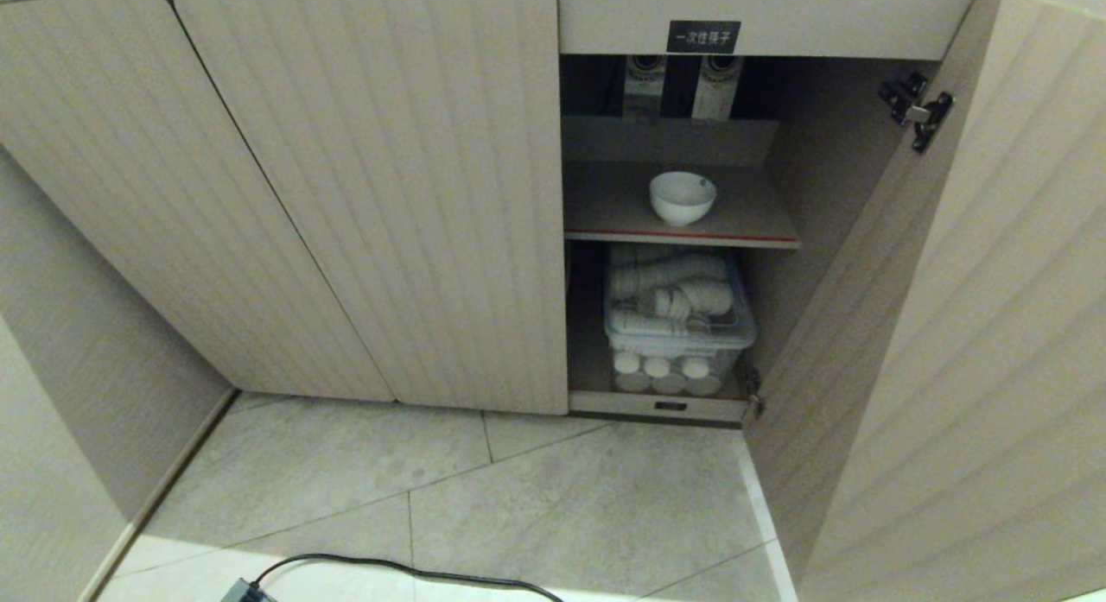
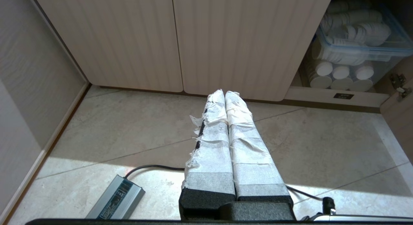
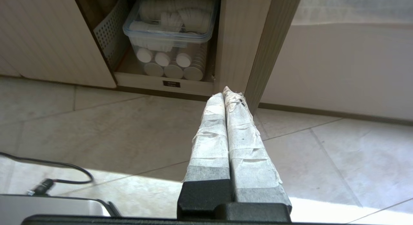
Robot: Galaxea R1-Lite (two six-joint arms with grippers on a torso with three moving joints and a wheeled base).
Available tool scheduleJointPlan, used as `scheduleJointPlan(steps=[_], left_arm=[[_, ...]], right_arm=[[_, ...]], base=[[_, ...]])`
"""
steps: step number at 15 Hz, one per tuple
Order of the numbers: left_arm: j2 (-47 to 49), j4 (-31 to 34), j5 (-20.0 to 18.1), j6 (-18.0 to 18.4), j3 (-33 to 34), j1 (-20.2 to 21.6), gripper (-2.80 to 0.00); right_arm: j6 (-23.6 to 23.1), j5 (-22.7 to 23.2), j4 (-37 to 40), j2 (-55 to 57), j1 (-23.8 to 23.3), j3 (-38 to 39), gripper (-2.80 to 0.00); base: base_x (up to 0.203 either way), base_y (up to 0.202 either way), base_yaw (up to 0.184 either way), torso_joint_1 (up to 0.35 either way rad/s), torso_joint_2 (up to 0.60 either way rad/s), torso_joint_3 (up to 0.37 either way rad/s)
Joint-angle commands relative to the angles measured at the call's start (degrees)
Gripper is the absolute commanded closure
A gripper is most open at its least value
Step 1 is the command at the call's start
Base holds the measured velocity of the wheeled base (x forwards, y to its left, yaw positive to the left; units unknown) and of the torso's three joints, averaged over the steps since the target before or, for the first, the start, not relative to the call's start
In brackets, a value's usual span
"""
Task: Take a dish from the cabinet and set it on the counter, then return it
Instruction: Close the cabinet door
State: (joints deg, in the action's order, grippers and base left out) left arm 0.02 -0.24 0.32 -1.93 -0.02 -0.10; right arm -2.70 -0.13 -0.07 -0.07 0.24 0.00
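Observation:
A small white dish [image 1: 683, 197] stands upright on the red-edged upper shelf [image 1: 605, 213] of the beige fluted cabinet [image 1: 380, 196], whose right door [image 1: 942, 343] hangs wide open. Neither arm shows in the head view. My left gripper [image 2: 225, 93] hovers low over the floor tiles in front of the closed doors, its taped fingers pressed together and empty. My right gripper [image 3: 224, 92] is likewise shut on nothing, low over the floor, pointing at the foot of the open door [image 3: 258, 57]. The counter is out of view.
Below the shelf sits a clear lidded tub [image 1: 678, 321] full of stacked white cups. A black label [image 1: 703, 36] hangs above the opening. A grey power brick [image 2: 116, 198] and its black cable [image 1: 406, 569] lie on the floor near me. A beige wall [image 1: 78, 395] closes the left side.

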Motion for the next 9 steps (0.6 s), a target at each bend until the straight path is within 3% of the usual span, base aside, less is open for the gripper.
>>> scheduleJointPlan(steps=[1,9], left_arm=[[0.0,0.0,0.0,-0.1,0.0,0.0,0.00],[0.0,0.0,0.0,0.0,0.0,0.0,0.00]], right_arm=[[0.9,0.0,0.0,0.1,0.0,0.0,0.00],[0.6,-0.1,0.1,0.1,0.0,0.0,0.00]], base=[[0.000,0.000,0.000,0.000,0.00,0.000],[0.000,0.000,0.000,0.000,0.00,0.000]])
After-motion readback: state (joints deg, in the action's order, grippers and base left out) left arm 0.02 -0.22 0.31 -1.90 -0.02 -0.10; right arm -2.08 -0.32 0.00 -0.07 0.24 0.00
